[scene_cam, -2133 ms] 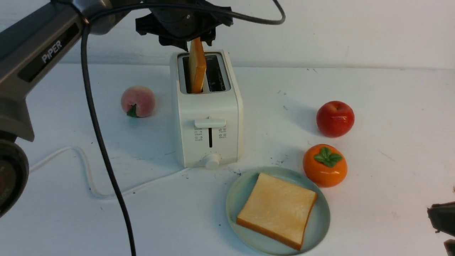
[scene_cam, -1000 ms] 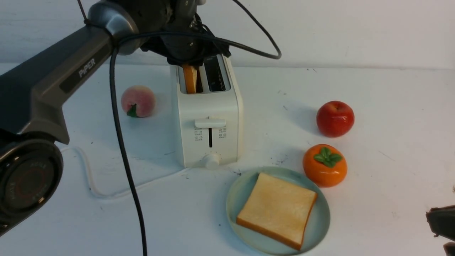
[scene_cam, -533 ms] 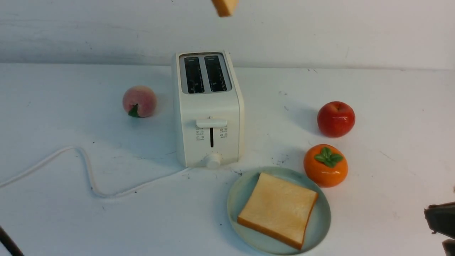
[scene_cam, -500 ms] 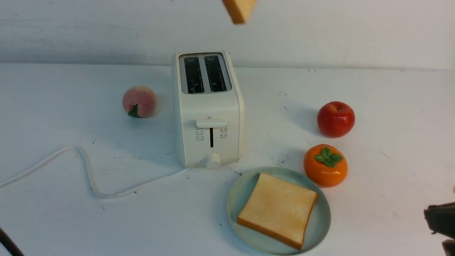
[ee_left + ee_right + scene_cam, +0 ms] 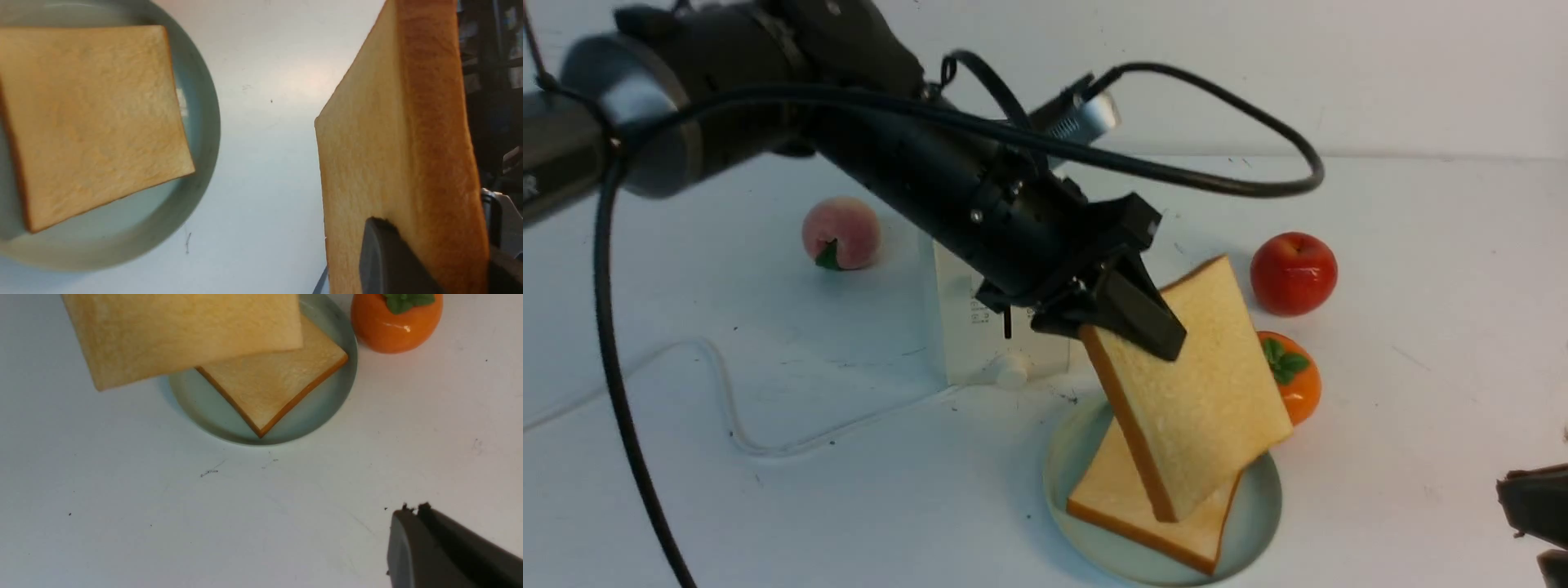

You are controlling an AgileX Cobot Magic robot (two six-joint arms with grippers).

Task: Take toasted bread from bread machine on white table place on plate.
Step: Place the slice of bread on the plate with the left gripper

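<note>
Nearest the camera, the right gripper (image 5: 413, 508) is closed on nothing over the scuffed matte white table (image 5: 849, 490). Beyond it, the left gripper (image 5: 1152, 331) pinches the upper edge of a square, pale-tan slice of toasted bread (image 5: 1201, 392), held tilted above the round mint-green plate (image 5: 1267, 490), where a matching slice (image 5: 1111, 498) lies flat. The sound move: lower it, level it over the plate, then let go. Orange-brown crust edges both slices. Behind stands the boxy white toaster (image 5: 980, 343).
</note>
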